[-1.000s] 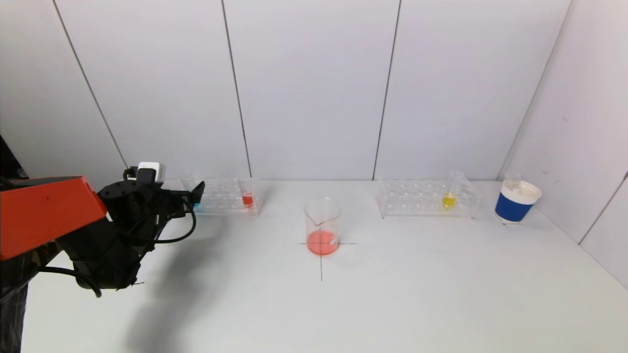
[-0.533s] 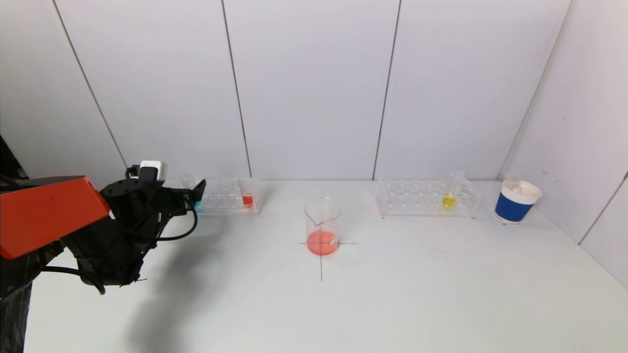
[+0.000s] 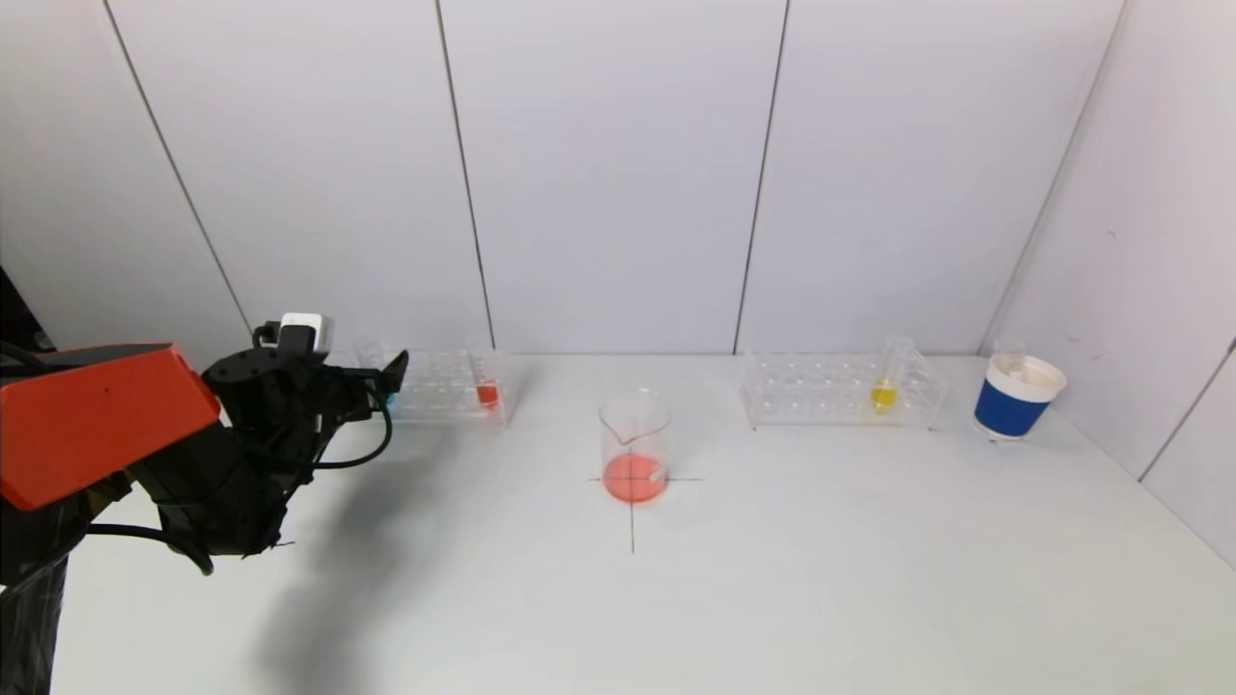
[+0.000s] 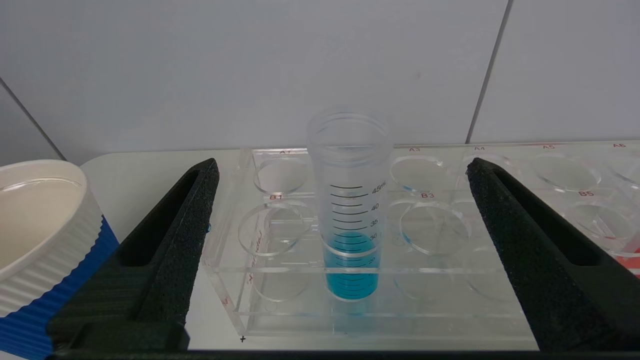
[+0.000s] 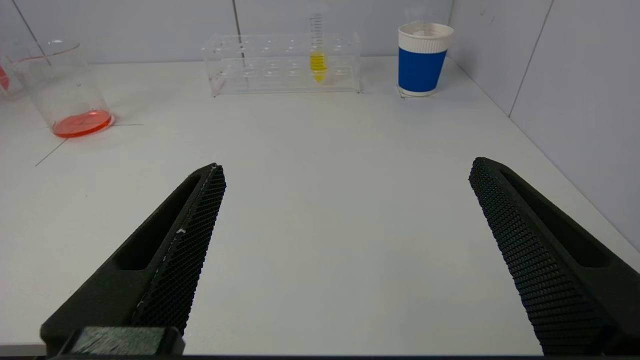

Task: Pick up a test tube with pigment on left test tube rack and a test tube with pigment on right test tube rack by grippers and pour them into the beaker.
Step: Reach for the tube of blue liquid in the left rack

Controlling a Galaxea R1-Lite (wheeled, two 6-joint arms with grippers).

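Head view puts your left gripper (image 3: 391,372) at the left of the frame, level with the near-left end of the left test tube rack (image 3: 444,386), on the white table (image 3: 772,579). A tube with red pigment (image 3: 488,393) stands toward the right end of that rack. The beaker (image 3: 634,446) sits at the centre of the frame on a cross mark, with a shallow layer of orange-red liquid in its bottom. To the right of centre you see the right test tube rack (image 3: 840,389) holding a tube with yellow pigment (image 3: 884,394), and beyond it, at the far right, a blue paper cup (image 3: 1019,396).

In the left wrist view your left gripper's jaws stand wide apart with nothing between them touching either pad. A graduated tube with blue pigment (image 4: 350,210) stands upright in the rack's front row, centred in the gap between the two fingers (image 4: 185,235) but apart from both. Another blue-and-white cup (image 4: 35,235) shows at the left edge of that frame.

In the right wrist view your right gripper (image 5: 345,175) hangs over bare table, jaws wide and empty, well short of the rack with the yellow tube.
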